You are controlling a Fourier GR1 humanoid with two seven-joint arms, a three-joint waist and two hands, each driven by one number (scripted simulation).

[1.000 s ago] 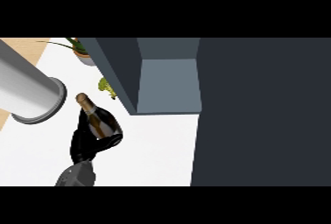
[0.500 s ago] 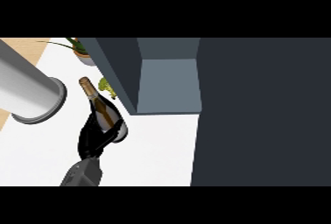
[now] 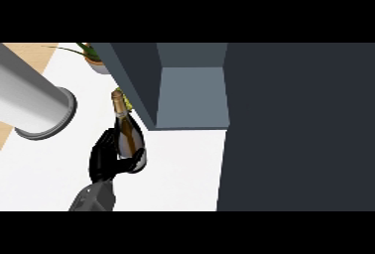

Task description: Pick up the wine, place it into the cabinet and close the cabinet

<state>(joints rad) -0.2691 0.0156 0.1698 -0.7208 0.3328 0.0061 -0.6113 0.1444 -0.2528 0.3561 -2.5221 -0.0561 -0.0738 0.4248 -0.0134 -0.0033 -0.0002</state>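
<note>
The wine bottle (image 3: 129,136) is dark with a gold neck that points to the far side of the white counter (image 3: 44,173). My left hand (image 3: 106,161) is shut on its lower body, fingers on the left and thumb across the front. The bottle's neck is close beside the dark left wall of the cabinet (image 3: 139,79). The cabinet stands open, and its lighter grey inside (image 3: 190,96) lies just right of the bottle. My right hand does not show.
A large grey cylinder (image 3: 33,101) slants in from the upper left. A potted plant (image 3: 92,57) stands at the back, with a small green thing (image 3: 126,103) behind the bottle's neck. A wide dark panel (image 3: 296,129) fills the right side.
My left hand has carried the bottle farther away and to the right, closer to the cabinet's left wall. The bottle now stands more upright in the view.
</note>
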